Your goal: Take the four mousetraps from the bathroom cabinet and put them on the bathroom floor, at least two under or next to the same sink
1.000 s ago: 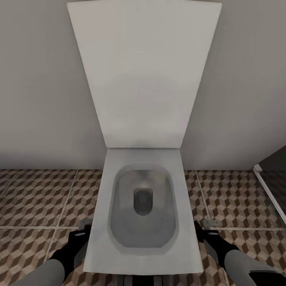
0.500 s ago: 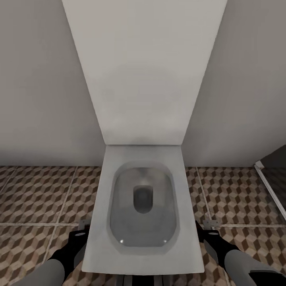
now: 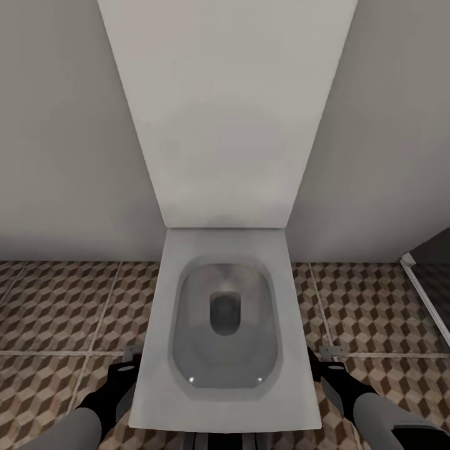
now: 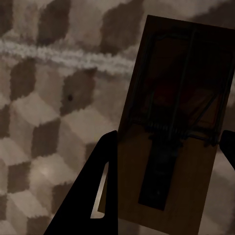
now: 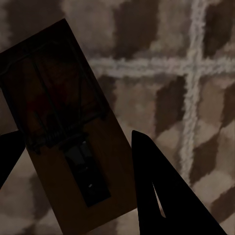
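Mousetraps are held one in each arm: the left wrist view shows a dark-brown mousetrap (image 4: 176, 127) lying between the left gripper (image 4: 169, 147) fingers (image 4: 93, 196), which press on its long edges, and the right wrist view shows a second mousetrap (image 5: 68, 122) pinched the same way in the right gripper (image 5: 73, 152), one finger (image 5: 156, 186) against its edge. Both sets of fingers look clenched on their traps, with the cube-patterned bathroom floor (image 5: 196, 63) beneath them. From the head view the robot faces a white toilet (image 3: 225, 325) with its lid (image 3: 225, 112) raised against the wall, the left gripper (image 3: 125, 369) low beside the bowl on one side and the right gripper (image 3: 328, 365) low on the other; the traps themselves cannot be made out there. The main risk, as I judge it, is setting them down here: this is the toilet, not the sink, so traps dropped on these tiles would count for the floor but not for the sink condition. A second risk is that turning away knocks a forearm or gripper against the bowl's rim, since both arms sit close alongside it, and a jolt could twist a thin trap out of an edge-on pinch.
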Available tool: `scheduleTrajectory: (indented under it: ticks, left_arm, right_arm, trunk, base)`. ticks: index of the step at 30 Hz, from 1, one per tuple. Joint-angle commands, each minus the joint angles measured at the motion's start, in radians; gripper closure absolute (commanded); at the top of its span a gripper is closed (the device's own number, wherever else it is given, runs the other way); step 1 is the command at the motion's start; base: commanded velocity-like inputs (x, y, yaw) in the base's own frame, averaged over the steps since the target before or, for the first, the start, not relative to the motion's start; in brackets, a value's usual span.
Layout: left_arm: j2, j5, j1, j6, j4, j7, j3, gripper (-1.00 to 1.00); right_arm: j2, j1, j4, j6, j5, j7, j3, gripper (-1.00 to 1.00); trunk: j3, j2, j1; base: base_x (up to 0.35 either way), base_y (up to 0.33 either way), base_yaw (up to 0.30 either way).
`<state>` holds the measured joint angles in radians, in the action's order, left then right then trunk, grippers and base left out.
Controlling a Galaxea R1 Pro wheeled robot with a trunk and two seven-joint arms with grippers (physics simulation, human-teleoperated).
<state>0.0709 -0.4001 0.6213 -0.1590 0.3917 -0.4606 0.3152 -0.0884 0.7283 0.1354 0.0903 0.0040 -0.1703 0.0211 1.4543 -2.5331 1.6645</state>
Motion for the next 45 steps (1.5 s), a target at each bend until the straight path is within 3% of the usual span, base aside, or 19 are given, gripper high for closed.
scheduleTrajectory:
  ticks: [1, 38, 45]
  left_arm:
    - [0.001, -0.005, 0.0, -0.007, 0.003, -0.007, 0.008, 1.0]
    - [0.001, -0.005, 0.0, -0.007, 0.003, -0.007, 0.008, 1.0]
    - [0.001, -0.005, 0.0, -0.007, 0.003, -0.007, 0.008, 1.0]
  right_arm:
    - [0.0, 0.0, 0.002, 0.006, -0.001, 0.0, 0.002, 1.0]
    - [-0.002, 0.0, 0.001, 0.006, -0.003, 0.0, 0.0, 1.0]
    - [-0.002, 0.0, 0.001, 0.006, -0.002, 0.0, 0.0, 1.0]
  trunk:
    - [0.001, 0.0, 0.0]
    - [0.001, 0.0, 0.0]
    - [0.028, -0.002, 0.003]
  base:
    - [0.0, 0.0, 0.0]
    - [0.0, 0.0, 0.0]
    - [0.0, 0.0, 0.0]
